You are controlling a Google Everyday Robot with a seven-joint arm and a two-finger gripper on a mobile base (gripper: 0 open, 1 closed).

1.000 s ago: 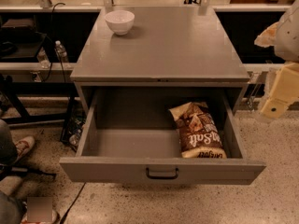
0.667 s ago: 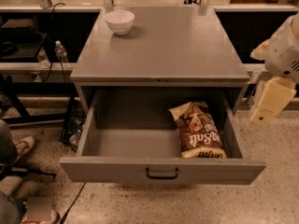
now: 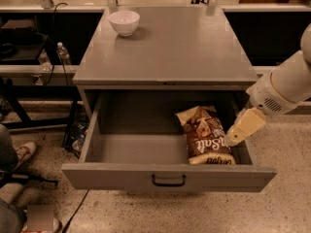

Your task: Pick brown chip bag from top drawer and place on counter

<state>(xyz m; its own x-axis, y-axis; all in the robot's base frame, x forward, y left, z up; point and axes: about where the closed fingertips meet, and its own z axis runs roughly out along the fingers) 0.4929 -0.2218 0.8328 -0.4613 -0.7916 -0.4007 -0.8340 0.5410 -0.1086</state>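
One hand (image 3: 238,134) hangs at 3 o'clock of the brown chip bag (image 3: 204,136); whether it is wide or narrow, I cannot tell. This looks like the reaching step. Next it should lower and grasp.

The brown chip bag (image 3: 206,139) is dark brown with cream-tan ends and white lettering. The top drawer (image 3: 116,176) and the desk (image 3: 180,47) are plain grey; the bowl (image 3: 124,22) is white. The cream-tan gripper (image 3: 239,131) hangs over the drawer's right side, just beside the bag. The floor (image 3: 286,203) is speckled beige.
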